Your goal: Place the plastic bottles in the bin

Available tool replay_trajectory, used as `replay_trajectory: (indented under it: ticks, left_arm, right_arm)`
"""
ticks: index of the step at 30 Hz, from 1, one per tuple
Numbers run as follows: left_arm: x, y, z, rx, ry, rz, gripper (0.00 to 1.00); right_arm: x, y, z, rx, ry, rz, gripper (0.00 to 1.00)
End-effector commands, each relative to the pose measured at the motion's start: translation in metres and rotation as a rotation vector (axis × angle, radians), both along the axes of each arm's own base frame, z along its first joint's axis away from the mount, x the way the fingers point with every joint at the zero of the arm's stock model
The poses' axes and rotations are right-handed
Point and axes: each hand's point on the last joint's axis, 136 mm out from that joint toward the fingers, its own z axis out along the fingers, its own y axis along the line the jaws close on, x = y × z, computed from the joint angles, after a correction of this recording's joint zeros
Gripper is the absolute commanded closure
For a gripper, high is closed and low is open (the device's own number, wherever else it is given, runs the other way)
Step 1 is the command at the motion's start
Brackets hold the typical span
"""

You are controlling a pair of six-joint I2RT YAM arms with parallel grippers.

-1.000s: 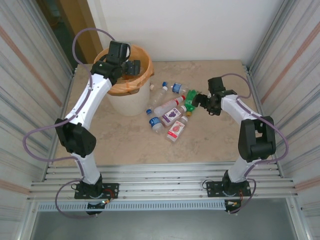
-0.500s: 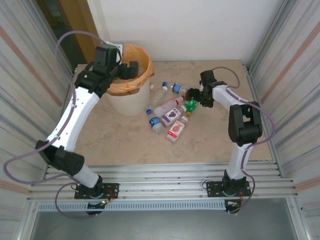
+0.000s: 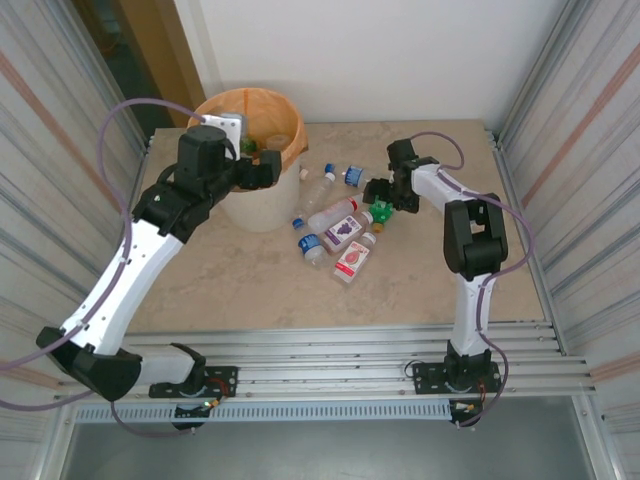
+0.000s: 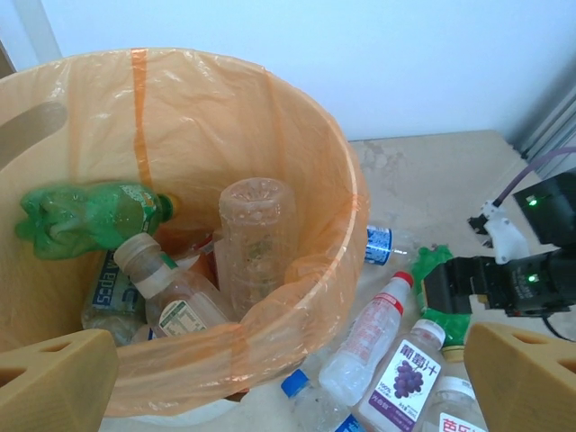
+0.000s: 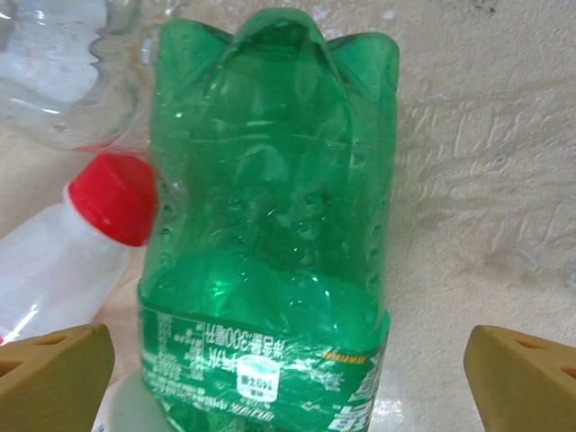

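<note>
Bottles [image 3: 343, 228] lie on beige stone-look table [image 3: 425, 285] between ribbed metal walls [image 3: 585, 130].

A beige tabletop [image 3: 430, 290] lies between ribbed metal walls [image 3: 590, 130].

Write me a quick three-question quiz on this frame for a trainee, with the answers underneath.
1. True or false: the right gripper is shut on the green bottle lying on the table.
2. What colour is the bag lining the bin? A) blue B) orange C) black
3. Fill in: in the right wrist view, the pale bottle beside the green one has a ___ cap.
Key: 1. False: its fingers stand open on either side of the bottle. 2. B. 3. red.
</note>
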Motion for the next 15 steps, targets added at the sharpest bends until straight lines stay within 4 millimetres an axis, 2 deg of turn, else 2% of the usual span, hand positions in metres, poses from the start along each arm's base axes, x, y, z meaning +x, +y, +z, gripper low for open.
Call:
replay_trajectory:
  ticks: [1,15]
  left_arm:
    - [-0.009,-0.004,0.01,-0.081,-0.029,-0.02,0.01]
    - [-0.017,-0.003,-0.009,-0.138,0.011,-0.011,0.01]
  right_arm:
    - [-0.001,-0.001,-0.008,-0.036,0.031,0.032,0.02]
    - [-0.002,-0.007,-0.025,-0.092,0.079,0.049,0.05]
